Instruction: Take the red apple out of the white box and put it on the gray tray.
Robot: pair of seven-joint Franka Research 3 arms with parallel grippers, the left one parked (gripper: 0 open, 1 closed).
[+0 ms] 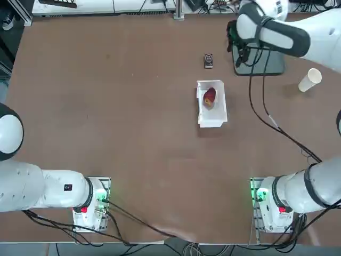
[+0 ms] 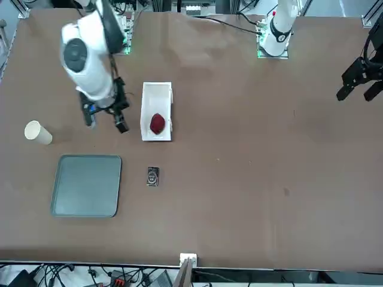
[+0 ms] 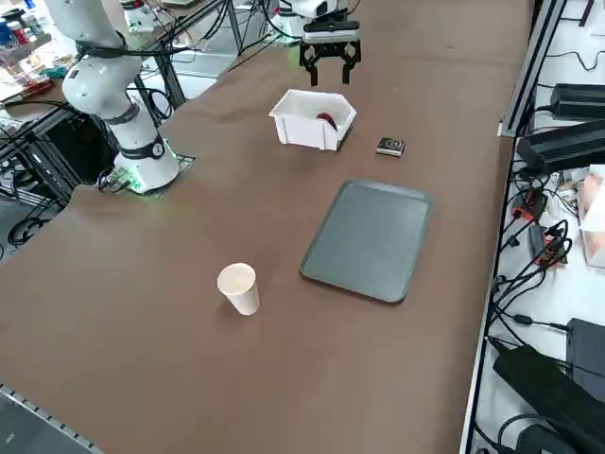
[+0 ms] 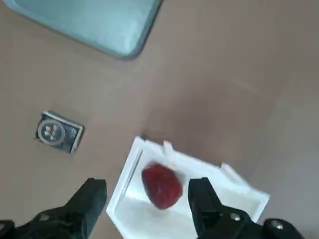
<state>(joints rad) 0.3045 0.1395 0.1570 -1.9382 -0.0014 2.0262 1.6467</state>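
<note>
The robot still has to get the red apple (image 4: 162,185), which lies in the white box (image 3: 313,119), so its wide-open, empty tool (image 4: 147,206) should line up over it and go down for a grab.

The robot's right arm (image 1: 326,37) is formed of rounded, glossy white segments, broken by dark grey bands and, in the front view, a round dark grey joint cap (image 2: 75,55). Loose black cables (image 1: 282,132) are strung along it. Its white base (image 1: 274,205) is marked by a small red patch and lit by a green glow. The arm is ended by a matte black pincer (image 4: 148,184), whose blocky fingers (image 4: 203,196) are backed by black mounts studded with silvery screws (image 4: 235,217).
</note>
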